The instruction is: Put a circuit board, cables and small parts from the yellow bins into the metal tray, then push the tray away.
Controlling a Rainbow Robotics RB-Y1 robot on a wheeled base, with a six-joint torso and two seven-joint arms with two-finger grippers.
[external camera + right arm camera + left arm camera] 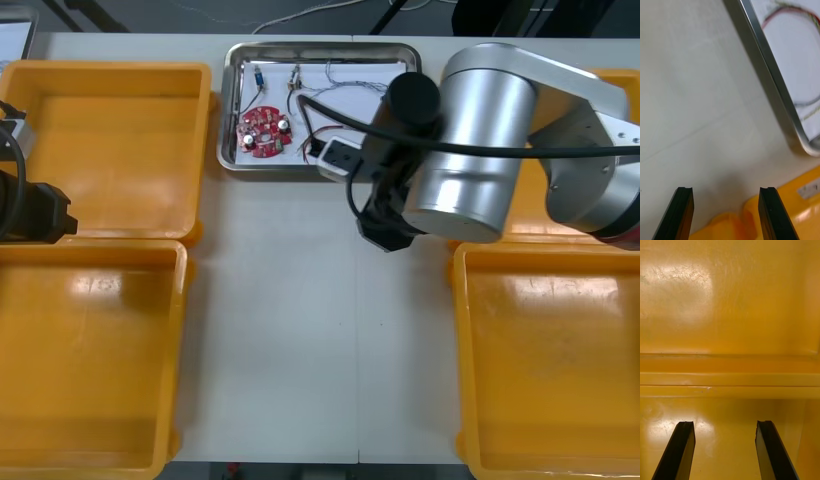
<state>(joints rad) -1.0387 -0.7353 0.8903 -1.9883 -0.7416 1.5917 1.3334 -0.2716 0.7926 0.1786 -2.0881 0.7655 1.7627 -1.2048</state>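
The metal tray (229, 100), white inside, stands at the table's far middle. In it lie a round red circuit board (263, 131), a blue and white cable (257, 76), small metal parts (295, 78) and a red and yellow cable (352, 72). My right arm (470, 140) reaches across the tray's near right corner. In its wrist view my right gripper (729, 212) stands open over bare table, nothing between its fingers, with the tray's rim (767, 63) a short way ahead. My left gripper (724, 450) hangs open and empty over the left yellow bins (730, 378).
Two yellow bins (100, 150) stand at the left and two at the right (550, 350); those I see into look bare. A bin corner (790, 219) lies a little to the side of my right fingers. Bare table (310, 330) runs between the bins.
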